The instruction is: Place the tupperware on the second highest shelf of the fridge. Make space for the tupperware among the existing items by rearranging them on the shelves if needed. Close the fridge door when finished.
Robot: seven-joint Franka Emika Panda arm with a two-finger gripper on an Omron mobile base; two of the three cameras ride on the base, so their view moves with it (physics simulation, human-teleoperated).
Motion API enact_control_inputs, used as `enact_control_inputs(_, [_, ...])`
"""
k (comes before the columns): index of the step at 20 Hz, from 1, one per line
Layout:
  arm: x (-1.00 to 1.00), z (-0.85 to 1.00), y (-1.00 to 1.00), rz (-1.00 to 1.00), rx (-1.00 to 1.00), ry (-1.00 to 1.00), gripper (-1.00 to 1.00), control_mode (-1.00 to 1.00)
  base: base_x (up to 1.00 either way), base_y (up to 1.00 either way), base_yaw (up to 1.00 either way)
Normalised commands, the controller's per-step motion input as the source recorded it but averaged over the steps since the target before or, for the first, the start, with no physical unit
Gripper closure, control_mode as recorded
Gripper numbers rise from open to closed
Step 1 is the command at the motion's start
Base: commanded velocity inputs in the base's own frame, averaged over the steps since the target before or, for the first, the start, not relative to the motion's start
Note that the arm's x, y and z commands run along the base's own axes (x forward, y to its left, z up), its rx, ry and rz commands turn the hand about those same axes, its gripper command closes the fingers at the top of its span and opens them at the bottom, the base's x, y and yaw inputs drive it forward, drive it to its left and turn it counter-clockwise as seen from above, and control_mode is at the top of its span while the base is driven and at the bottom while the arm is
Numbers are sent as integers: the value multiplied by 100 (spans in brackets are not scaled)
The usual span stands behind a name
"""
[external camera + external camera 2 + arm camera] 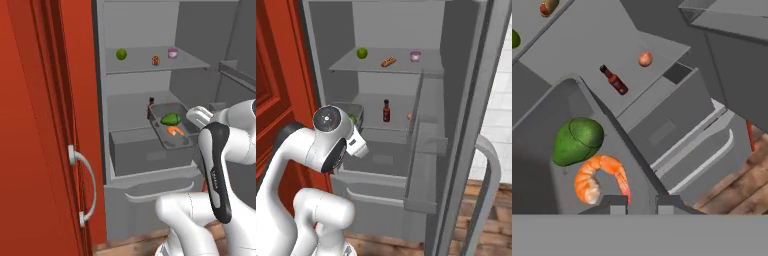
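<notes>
The tupperware (542,115) is a grey open box holding a green avocado (578,140) and an orange shrimp (599,177). My gripper (643,204) is shut on its near wall. The tupperware (175,141) hangs in front of the open fridge (100,100), level with the second highest shelf (607,45) and the drawer box (135,155). On that shelf stand a dark red bottle (386,111) with a black cap and a small orange-pink fruit (409,116). The top shelf (386,69) carries a lime (362,53), a hot dog (388,62) and a pink cup (415,56). In the right base view my arm hides most of the tupperware (353,109).
The fridge door (476,125) stands open at the right, with its pale bar handle (491,175). A red cabinet (45,125) with a curved handle (85,185) flanks the fridge on the left. The bottom drawer (150,192) sits below the drawer box, above a wooden floor (737,190).
</notes>
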Motion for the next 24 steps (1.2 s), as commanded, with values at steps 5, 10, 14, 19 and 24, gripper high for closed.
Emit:
enact_control_inputs(5, [0,0,0,0,0,0,100,100,62,30,-17])
enact_control_inputs(10, [0,0,0,0,0,0,100,100,55,31,-16])
enact_control_inputs(14, [0,0,0,0,0,0,100,100,46,31,-13])
enact_control_inputs(19, [7,-14,12,-3,-4,2,100,-100,17,18,-6])
enact_control_inputs(24, [23,-38,31,-3,-10,6,100,-100,0,0,0])
